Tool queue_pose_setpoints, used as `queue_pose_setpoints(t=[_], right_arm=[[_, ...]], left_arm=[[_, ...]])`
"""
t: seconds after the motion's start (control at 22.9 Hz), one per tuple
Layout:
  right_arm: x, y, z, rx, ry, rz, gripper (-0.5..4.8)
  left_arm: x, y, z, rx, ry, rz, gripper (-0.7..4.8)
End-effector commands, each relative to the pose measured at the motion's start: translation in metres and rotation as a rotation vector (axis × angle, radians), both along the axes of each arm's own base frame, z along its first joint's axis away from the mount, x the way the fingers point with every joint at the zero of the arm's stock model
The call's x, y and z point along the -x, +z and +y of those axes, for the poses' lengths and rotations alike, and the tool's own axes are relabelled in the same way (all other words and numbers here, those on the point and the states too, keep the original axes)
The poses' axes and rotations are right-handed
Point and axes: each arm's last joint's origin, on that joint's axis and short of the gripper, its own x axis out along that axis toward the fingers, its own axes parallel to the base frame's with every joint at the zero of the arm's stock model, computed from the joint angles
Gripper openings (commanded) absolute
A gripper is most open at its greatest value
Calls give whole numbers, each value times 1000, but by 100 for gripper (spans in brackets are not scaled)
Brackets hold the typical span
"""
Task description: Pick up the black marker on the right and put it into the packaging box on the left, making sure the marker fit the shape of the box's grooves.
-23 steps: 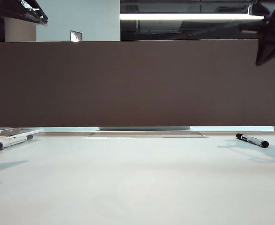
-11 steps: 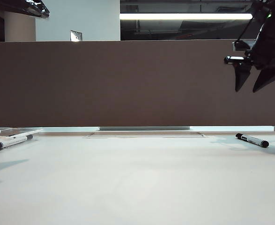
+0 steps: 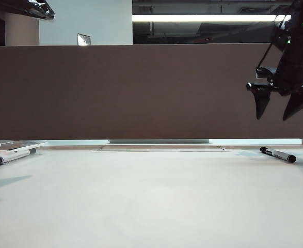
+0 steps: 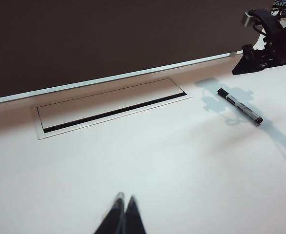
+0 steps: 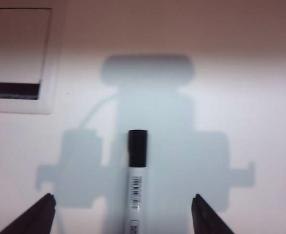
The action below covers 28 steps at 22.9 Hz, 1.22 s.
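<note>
Two claws: the right claw (image 3: 277, 108) is being held released above the black marker (image 3: 278, 154); the left claw (image 4: 121, 214) is being kept clenched over the table (image 3: 151, 201).

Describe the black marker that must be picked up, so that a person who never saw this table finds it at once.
Look at the white table before the long brown partition, at its right side. There, below the open right gripper, lies the black marker, alone and flat. Its barrel is white with a black cap; the other markers lie far left beside the packaging box.
</note>
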Motion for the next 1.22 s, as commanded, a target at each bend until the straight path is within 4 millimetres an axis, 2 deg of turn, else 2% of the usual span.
queue_pose_setpoints(t=[0.04, 0.83, 1.22], right_arm=[[-6, -2, -1, -2, -1, 12, 378], [-24, -60, -1, 3, 53, 146, 376], [-26, -81, -1, 14, 76, 205, 366]], left_arm=[[0, 3, 0, 7, -2, -19, -5], [0, 3, 0, 9, -1, -17, -5], [0, 3, 0, 9, -1, -18, -5]])
